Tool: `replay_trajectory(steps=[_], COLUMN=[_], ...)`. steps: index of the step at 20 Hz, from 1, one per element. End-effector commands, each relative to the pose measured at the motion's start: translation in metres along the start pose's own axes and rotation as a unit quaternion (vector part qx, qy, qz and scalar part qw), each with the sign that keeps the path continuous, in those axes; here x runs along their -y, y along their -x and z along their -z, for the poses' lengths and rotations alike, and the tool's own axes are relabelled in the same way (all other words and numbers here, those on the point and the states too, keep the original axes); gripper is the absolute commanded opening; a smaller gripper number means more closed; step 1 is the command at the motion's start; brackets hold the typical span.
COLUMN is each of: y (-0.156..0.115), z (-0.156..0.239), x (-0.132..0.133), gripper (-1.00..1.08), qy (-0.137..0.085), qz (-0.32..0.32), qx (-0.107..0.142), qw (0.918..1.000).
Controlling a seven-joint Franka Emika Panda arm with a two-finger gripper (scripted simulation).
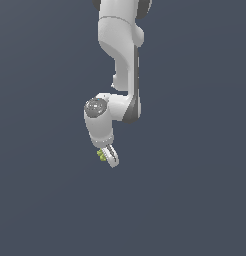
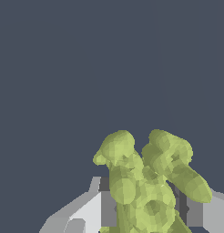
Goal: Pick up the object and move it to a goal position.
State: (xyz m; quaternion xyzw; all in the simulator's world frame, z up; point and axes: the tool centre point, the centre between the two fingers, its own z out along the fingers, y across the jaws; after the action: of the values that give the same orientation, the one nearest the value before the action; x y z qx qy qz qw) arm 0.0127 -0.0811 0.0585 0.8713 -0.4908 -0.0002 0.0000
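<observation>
Background: plain dark grey-blue all around you.
Object (image 2: pixel 145 186): one, yellow-green, knobbly.
Gripper (image 1: pixel 108 156): one, clamped on the object, at 6 o'clock below the arm (image 1: pixel 120 45).

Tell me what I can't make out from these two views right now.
- Goal position: no marker shows in either view.
- Object in the exterior view: too small for its shape to read, partly hidden behind the gripper.
- Object in the wrist view: lower part cut off by the picture edge.
- Arm base: cut off by the exterior view's top edge.
</observation>
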Motion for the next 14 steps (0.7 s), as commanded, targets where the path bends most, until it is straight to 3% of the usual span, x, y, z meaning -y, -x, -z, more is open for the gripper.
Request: replay_trajectory(steps=[1, 14], y=[0.007, 0.067], z=[0.008, 0.072], x=[-0.005, -0.046], gripper=[-1.00, -1.00], qy=[0.000, -0.001], qz=[0.000, 0.000], qx=[0.000, 0.001], qw=[1.0000, 1.0000])
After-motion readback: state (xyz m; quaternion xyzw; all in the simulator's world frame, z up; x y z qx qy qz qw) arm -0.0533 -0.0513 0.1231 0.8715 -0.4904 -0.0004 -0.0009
